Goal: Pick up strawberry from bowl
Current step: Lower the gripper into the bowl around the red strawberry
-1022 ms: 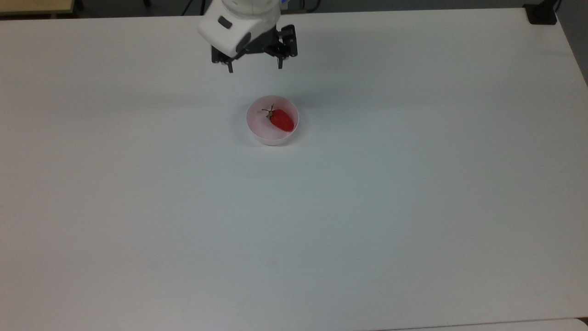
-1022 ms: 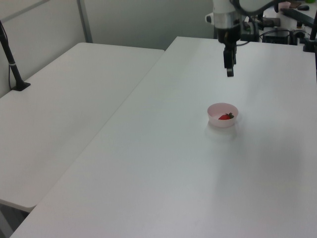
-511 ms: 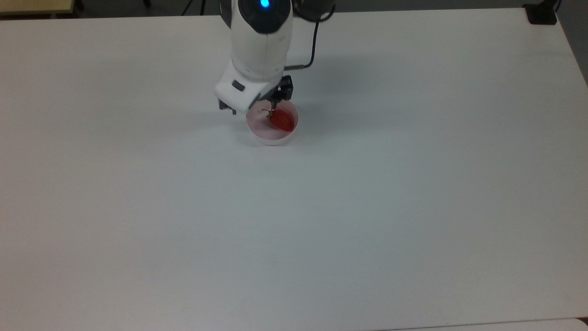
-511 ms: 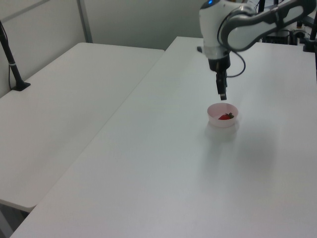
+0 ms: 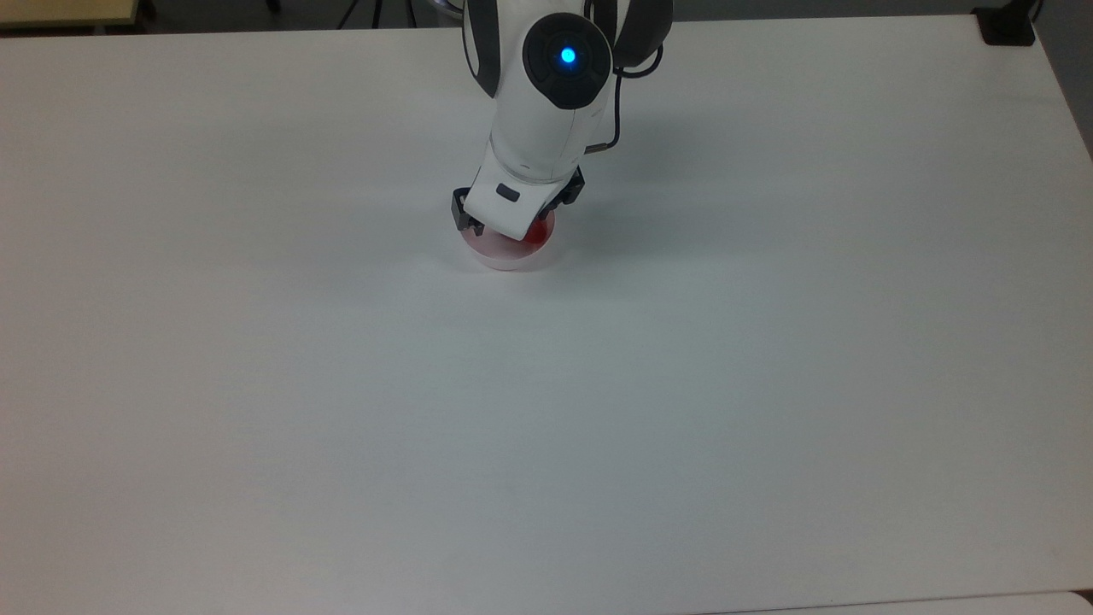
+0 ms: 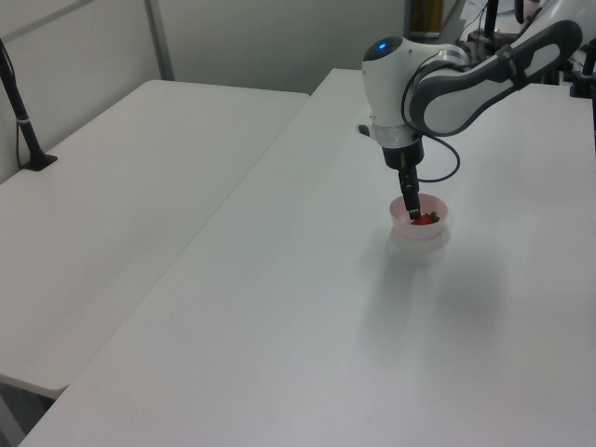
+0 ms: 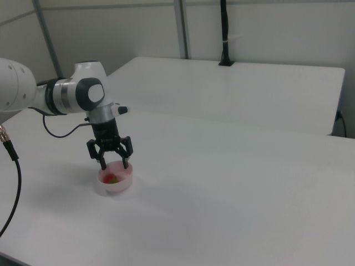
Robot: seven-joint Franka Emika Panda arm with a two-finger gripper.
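Directly beneath the black two-finger gripper (image 7: 114, 164), the small round pale pink translucent plastic bowl (image 7: 125, 182) is sitting on the plain white table (image 5: 683, 384), and the small glossy red strawberry (image 7: 112, 178) is lying inside it, below and between the two fingertips. In the right view the fingers are standing spread apart, one tip on each side of the fruit, just above or at the bowl's rim; nothing is being gripped. In the left view the gripper (image 6: 412, 211) is reaching down into the bowl's (image 6: 421, 232) mouth, right beside the strawberry (image 6: 426, 220). In the top view the white wrist is covering most of the bowl (image 5: 512, 254), with a sliver of the red fruit (image 5: 538, 232) peeking out at the wrist's lower edge. By my reading, the approach is finishing: the final lowering, closing on the fruit and lifting are all remaining.
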